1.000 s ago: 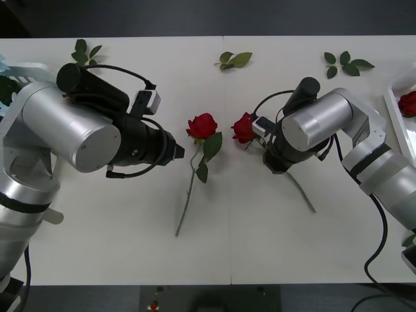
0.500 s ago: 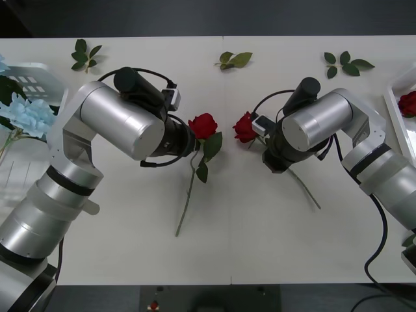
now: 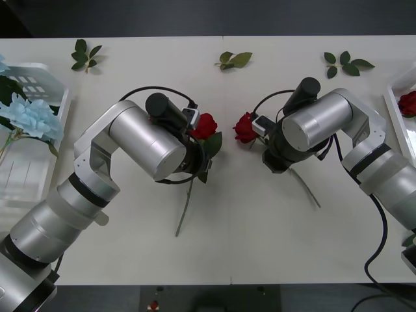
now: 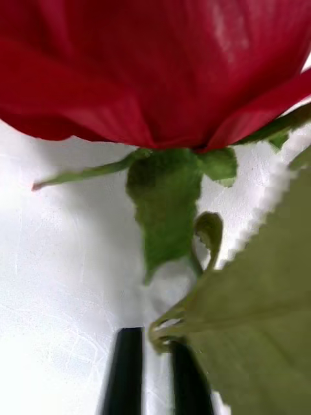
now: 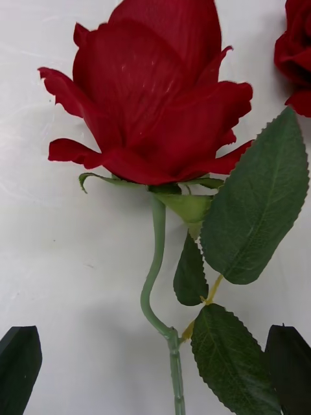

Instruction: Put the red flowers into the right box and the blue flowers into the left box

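The blue flowers (image 3: pixel 29 117) are lying in the left box (image 3: pixel 26 175). The left gripper (image 5: pixel 155 369) is hanging wide open over a red rose (image 3: pixel 203 126) on the table (image 3: pixel 260 227), its fingers on each side of the stem. The right gripper (image 4: pixel 157 373) is opening at the other rose (image 3: pixel 244 127) just under its bloom. One more rose (image 3: pixel 407 103) is sitting in the right box (image 3: pixel 394 110).

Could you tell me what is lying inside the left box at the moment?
The left box holds pale blue flowers near its far end; its ribbed base shows nearer the robot. The box's left part runs out of view.
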`<action>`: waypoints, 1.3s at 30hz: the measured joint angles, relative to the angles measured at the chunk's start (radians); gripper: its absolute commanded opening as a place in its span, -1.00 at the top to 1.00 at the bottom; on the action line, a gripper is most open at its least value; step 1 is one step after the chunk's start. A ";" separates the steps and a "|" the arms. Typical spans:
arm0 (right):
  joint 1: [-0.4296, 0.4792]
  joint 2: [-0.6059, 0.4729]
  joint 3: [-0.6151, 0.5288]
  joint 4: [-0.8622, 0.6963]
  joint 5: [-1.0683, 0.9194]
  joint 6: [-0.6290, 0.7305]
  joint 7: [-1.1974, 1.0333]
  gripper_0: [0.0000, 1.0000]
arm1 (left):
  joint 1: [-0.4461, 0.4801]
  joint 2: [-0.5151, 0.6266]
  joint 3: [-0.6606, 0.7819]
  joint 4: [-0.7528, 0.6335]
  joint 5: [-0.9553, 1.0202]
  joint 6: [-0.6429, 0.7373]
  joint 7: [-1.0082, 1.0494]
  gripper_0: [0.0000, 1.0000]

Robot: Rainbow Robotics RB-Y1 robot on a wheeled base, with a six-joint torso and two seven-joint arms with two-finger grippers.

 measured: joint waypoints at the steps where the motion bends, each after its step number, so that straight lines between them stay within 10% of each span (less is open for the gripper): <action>1: 0.000 0.000 0.000 0.001 0.000 0.000 0.000 -1.00 | 0.000 0.000 -0.001 0.008 0.000 -0.008 0.000 -1.00; 18: 0.000 -0.045 -0.061 -0.055 -0.121 0.057 0.001 -1.00 | 0.000 0.000 -0.087 0.089 -0.019 -0.064 0.000 -0.83; 23: 0.000 -0.076 -0.088 -0.067 -0.122 0.068 0.001 -1.00 | 0.000 -0.008 -0.087 0.123 -0.023 -0.072 0.000 -0.31; 27: 0.000 -0.078 -0.096 -0.065 -0.119 0.068 0.002 -1.00 | 0.000 -0.024 -0.087 0.146 -0.045 -0.078 0.000 1.00; 39: 0.000 -0.078 -0.010 -0.058 -0.082 0.003 0.002 -1.00 | 0.000 -0.030 -0.087 0.147 -0.048 -0.084 -0.001 1.00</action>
